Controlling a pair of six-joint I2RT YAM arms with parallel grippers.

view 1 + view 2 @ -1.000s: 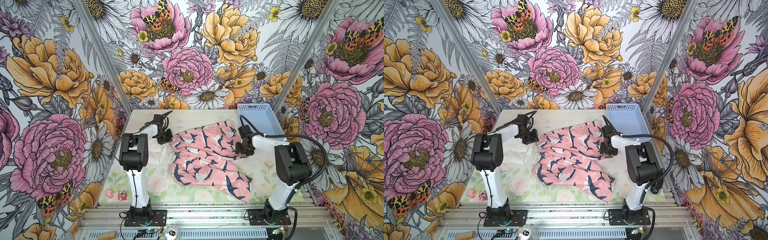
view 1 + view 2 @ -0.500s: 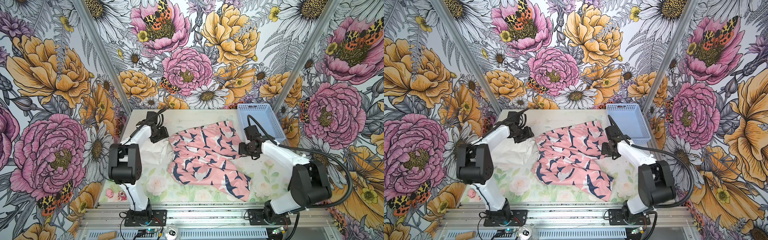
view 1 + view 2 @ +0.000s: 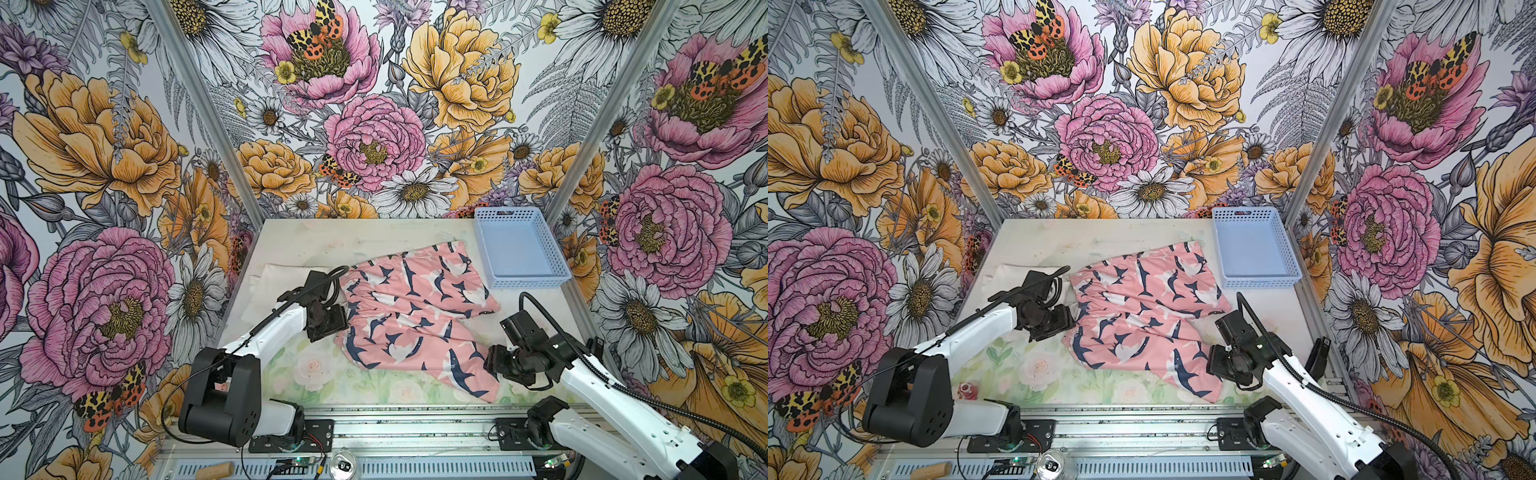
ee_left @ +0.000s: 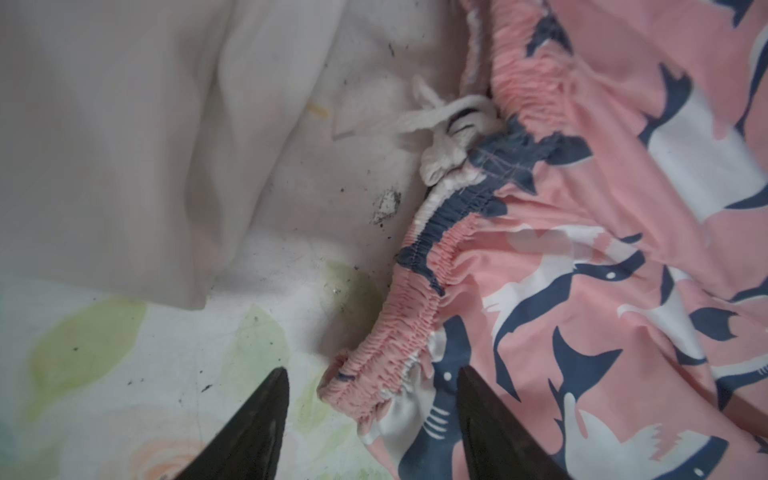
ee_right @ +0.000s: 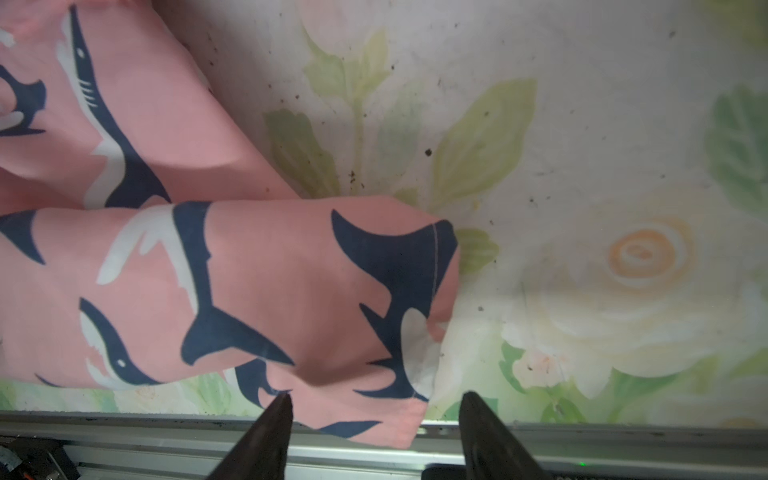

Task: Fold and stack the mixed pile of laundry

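Floral-print tabletop (image 3: 316, 374): pink shark-print soft garment (image 3: 415, 316) lies centre, spread, unfolded; plain white soft garment (image 3: 270, 282) just left of it. Nothing stacked yet. Left gripper (image 4: 372, 374) gapes astride the pink waistband corner, right gripper (image 5: 374, 399) gapes over a leg hem at the front metal rail (image 5: 124, 432) — little margin there. Light blue perforated plastic basket (image 3: 528, 282) fills the far-right corner; free room far-centre.

On my table (image 3: 332, 243), a blue basket (image 3: 527, 282) sits in the far right corner; flowered walls (image 3: 374, 124) surround.
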